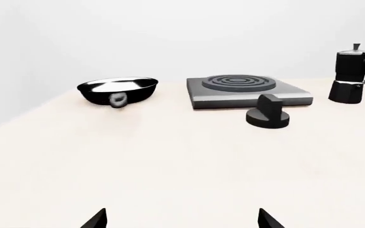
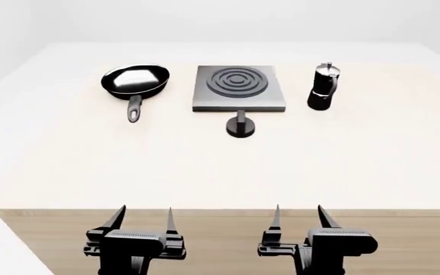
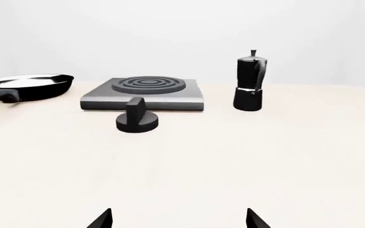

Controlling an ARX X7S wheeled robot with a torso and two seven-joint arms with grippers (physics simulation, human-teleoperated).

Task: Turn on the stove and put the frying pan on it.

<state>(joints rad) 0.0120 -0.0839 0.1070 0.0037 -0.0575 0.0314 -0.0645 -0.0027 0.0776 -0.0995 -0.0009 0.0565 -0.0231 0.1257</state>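
The stove (image 2: 239,89) is a flat grey square plate with a ring burner, at the table's far middle; its black round knob (image 2: 240,127) sits just in front of it. The frying pan (image 2: 135,80) lies left of the stove, glossy inside, handle pointing toward me. Both wrist views show the stove (image 1: 246,90) (image 3: 146,94), the knob (image 1: 268,114) (image 3: 137,117) and the pan (image 1: 118,90) (image 3: 27,87) far ahead. My left gripper (image 2: 145,219) and right gripper (image 2: 298,216) hover open and empty at the table's near edge, far from everything.
A black moka pot (image 2: 325,87) stands upright right of the stove, also seen as the moka pot (image 1: 353,73) (image 3: 251,80). The light table (image 2: 220,172) stretches wide between the grippers and the objects; its front edge (image 2: 220,211) runs just under the fingertips.
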